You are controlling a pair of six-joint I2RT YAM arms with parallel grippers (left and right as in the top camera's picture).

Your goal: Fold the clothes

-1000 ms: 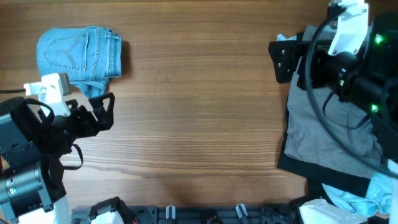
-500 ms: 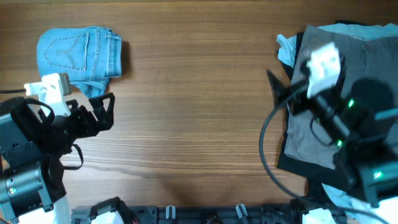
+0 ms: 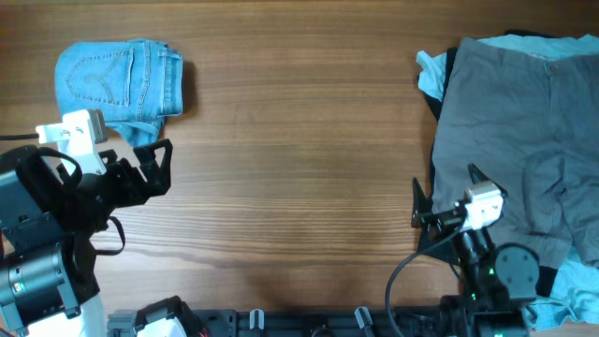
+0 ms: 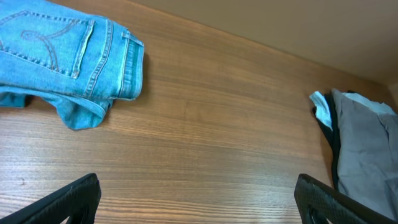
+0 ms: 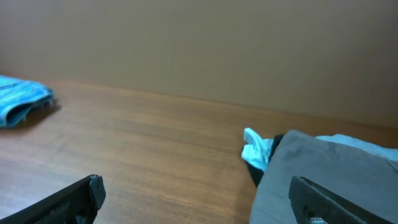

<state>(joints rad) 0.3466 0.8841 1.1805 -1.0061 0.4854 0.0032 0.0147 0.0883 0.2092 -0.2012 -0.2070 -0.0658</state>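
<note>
The light-blue jeans (image 3: 119, 80) lie folded at the far left of the table, a stitched back pocket up; they also show in the left wrist view (image 4: 59, 46) and small in the right wrist view (image 5: 22, 98). Large grey shorts (image 3: 519, 140) lie spread at the right on top of a black garment (image 3: 442, 98) and a pale-blue one (image 3: 429, 73). The shorts also show in the right wrist view (image 5: 336, 180). My left gripper (image 3: 161, 167) is open and empty just in front of the jeans. My right gripper (image 3: 442, 204) is open and empty at the shorts' front left edge.
The wooden table (image 3: 299, 140) runs between the two piles. A black rail with clips (image 3: 309, 323) lines the front edge. More pale-blue cloth (image 3: 571, 285) lies at the front right corner.
My right arm has swept from the far right back corner down to the front, uncovering the grey shorts. The left arm and the jeans have not moved.
</note>
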